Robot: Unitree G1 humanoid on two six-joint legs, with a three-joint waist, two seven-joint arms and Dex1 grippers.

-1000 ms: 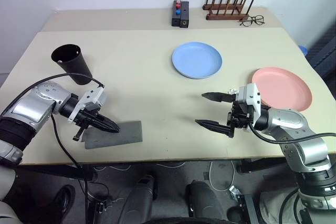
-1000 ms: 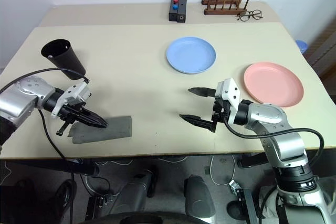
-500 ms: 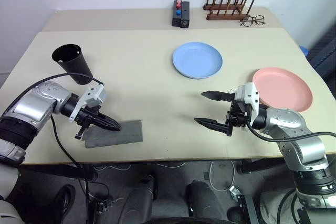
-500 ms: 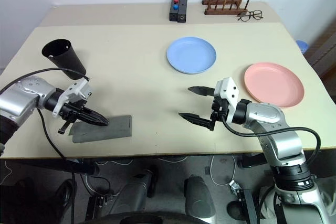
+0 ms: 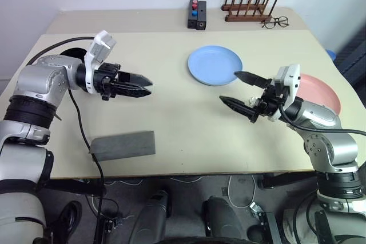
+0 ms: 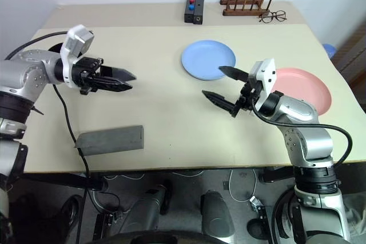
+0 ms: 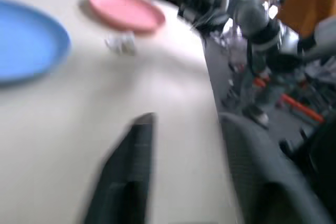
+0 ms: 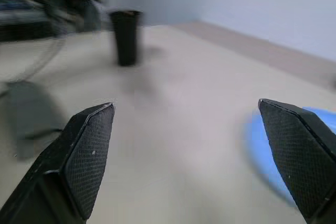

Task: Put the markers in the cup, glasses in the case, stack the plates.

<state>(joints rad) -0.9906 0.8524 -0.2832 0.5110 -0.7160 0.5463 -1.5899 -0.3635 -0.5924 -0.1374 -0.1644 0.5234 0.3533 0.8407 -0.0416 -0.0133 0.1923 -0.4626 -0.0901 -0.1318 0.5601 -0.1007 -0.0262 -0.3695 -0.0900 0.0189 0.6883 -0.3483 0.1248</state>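
Note:
My left gripper [image 5: 147,86] hangs above the table's left half, pointing toward the middle, open with nothing between its fingers [image 7: 128,177]. The grey case [image 5: 123,144] lies shut near the front edge, below and apart from that gripper. The black cup [image 8: 126,35] stands at the far left, mostly hidden behind my left arm in the eye views. My right gripper [image 5: 229,87] is wide open and empty, hovering between the light blue plate [image 5: 214,65] and the pink plate [image 5: 321,100], whose near edge it covers. The markers are out of view.
At the back of the table stand a wooden peg rack [image 5: 246,5] with thin wire-framed spectacles [image 5: 275,23] beside it, and a black box with coloured buttons [image 5: 197,15]. Bare tabletop [image 5: 171,112] lies between the two grippers.
My left gripper lifted off the case, rose and swung toward the table's middle, and its fingers parted. My right gripper rose and shifted toward the plates, still open. The case stayed put.

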